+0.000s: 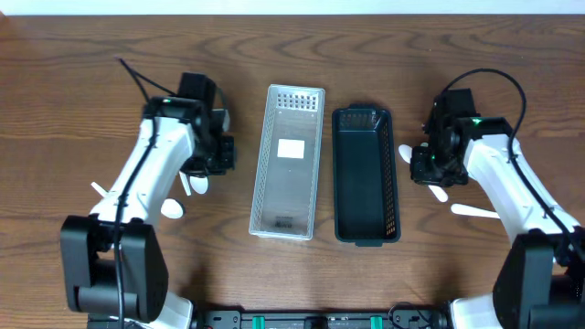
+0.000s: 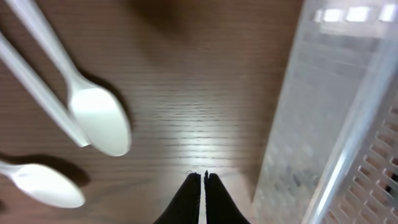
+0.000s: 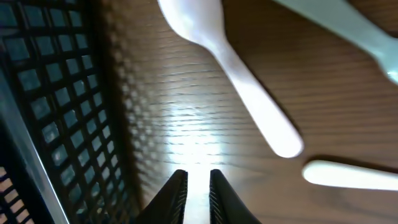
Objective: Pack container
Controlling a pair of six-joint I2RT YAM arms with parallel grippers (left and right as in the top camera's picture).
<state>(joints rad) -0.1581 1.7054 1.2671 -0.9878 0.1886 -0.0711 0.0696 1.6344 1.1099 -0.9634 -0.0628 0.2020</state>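
left tool (image 2: 203, 178) pressed together, right tool (image 3: 198, 175) slightly spread, beside clear perforated container (image 1: 262, 164) and black mesh container (image 1: 394, 183).

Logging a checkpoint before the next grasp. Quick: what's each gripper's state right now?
Left gripper: closed, fingertips together, holding nothing.
Right gripper: open by a narrow gap, nothing between the fingers.

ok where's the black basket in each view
overhead: black basket right of centre, beside the clear basket
left wrist: not in it
right wrist: black basket along the left edge, mesh close up
shared landmark: right gripper, just right of that basket
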